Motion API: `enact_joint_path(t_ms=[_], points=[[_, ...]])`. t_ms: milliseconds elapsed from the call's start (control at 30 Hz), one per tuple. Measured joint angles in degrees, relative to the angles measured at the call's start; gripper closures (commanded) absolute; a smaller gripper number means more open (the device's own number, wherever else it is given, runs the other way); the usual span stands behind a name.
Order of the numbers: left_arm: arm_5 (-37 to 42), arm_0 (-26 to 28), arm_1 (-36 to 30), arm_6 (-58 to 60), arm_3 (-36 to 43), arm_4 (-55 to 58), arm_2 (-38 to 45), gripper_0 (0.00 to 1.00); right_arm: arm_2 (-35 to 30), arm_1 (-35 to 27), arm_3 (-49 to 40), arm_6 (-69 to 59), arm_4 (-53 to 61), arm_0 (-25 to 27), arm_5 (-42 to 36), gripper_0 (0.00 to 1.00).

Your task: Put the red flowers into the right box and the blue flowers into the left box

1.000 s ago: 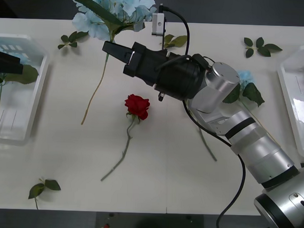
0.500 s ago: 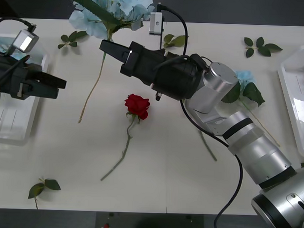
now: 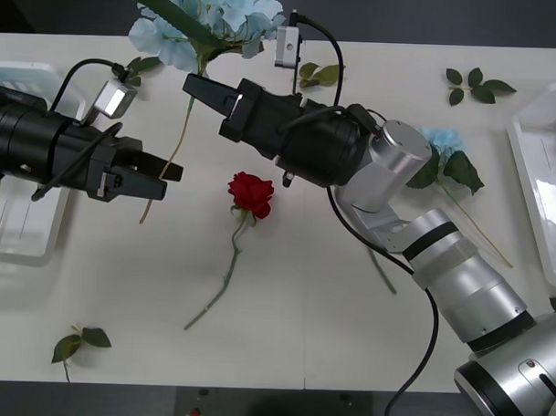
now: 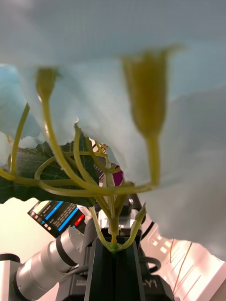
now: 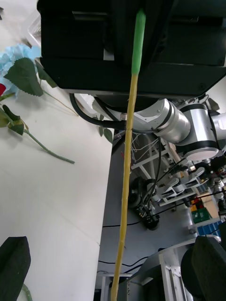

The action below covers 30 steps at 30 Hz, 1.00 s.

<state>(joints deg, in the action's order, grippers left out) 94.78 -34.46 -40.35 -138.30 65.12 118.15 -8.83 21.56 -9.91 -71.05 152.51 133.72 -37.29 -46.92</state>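
We've got the right gripper [image 3: 198, 85] clamped on the blue flower [image 3: 207, 14], stem dangling down right between our open left gripper's [image 3: 162, 179] fingers.

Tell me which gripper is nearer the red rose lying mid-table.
Left. The open left gripper hangs just beside the red rose; the right gripper, shut on the blue flower, is farther off.
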Motion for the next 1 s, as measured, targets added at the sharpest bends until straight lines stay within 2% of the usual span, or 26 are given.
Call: enact_joint_path(t_ms=[133, 167, 200, 233, 267, 633, 967, 1000], points=[[-0.2, 0.0, 0.3, 0.0, 0.0, 0.0, -0.7, 0.0, 0.0, 0.0, 0.0, 0.0, 0.0, 0.0, 0.0, 1.0], [-0.2, 0.0, 0.3, 0.0, 0.1, 0.0, -0.7, 0.15, 0.0, 0.0, 0.0, 0.1, 0.0, 0.0, 0.0, 1.0], [-0.2, 0.0, 0.4, 0.0, 0.1, 0.0, -0.7, 0.25, 0.0, 0.0, 0.0, 0.1, 0.0, 0.0, 0.0, 1.0], [-0.2, 0.0, 0.5, 0.0, 0.1, 0.0, -0.7, 0.53, 0.0, 0.0, 0.0, 0.2, 0.0, 0.0, 0.0, 1.0], [-0.2, 0.0, 0.6, 0.0, 0.1, 0.0, -0.7, 1.0, 0.0, 0.0, 0.0, 0.2, 0.0, 0.0, 0.0, 1.0], [-1.0, 0.0, 3.9, 0.0, 0.4, 0.0, -0.7, 1.0, 0.0, 0.0, 0.0, 0.3, 0.0, 0.0, 0.0, 1.0], [-1.1, -0.1, 4.0, 0.0, 0.5, -0.1, -0.7, 1.0, 0.0, 0.0, 0.0, 0.4, 0.0, 0.0, 0.0, 1.0], [-1.1, -0.1, 4.0, 0.0, 0.5, -0.1, -0.7, 1.0, 0.0, 0.0, 0.0, 0.4, 0.0, 0.0, 0.0, 0.76]])
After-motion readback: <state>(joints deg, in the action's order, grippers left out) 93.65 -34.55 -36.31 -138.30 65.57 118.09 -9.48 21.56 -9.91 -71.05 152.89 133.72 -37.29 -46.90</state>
